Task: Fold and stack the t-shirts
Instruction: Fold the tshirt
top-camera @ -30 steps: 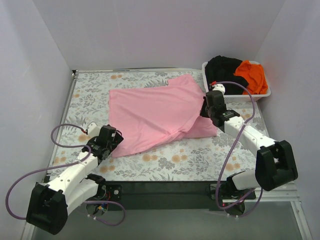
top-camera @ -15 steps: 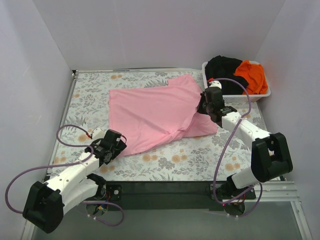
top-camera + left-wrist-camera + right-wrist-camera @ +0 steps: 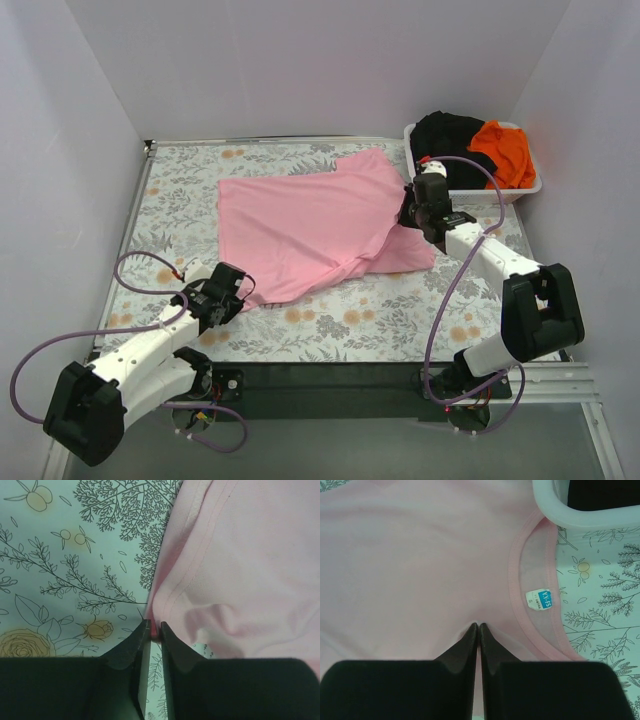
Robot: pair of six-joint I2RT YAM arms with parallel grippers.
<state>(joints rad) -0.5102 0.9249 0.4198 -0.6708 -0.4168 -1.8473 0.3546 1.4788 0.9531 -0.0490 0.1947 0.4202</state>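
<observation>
A light pink t-shirt (image 3: 310, 225) lies spread on the flowered table, its collar toward the right. My left gripper (image 3: 240, 297) is at its near left corner. In the left wrist view the left gripper (image 3: 154, 630) is closing on a pinch of the pink t-shirt's (image 3: 240, 570) hem. My right gripper (image 3: 408, 215) sits at the shirt's right side near the collar. In the right wrist view the right gripper (image 3: 478, 626) is shut on a small pucker of pink cloth (image 3: 410, 565), beside the size label (image 3: 540, 600). A black t-shirt (image 3: 445, 135) and an orange t-shirt (image 3: 503, 150) lie in the basket.
A white plastic basket (image 3: 530, 188) stands at the back right corner, its rim (image 3: 555, 515) just beyond the pink collar. White walls close in the table on three sides. Purple cables loop beside both arms.
My left gripper slid forward to the shirt's near left corner and is closing on the hem. The right gripper, still shut, shifted slightly toward the back near the collar.
</observation>
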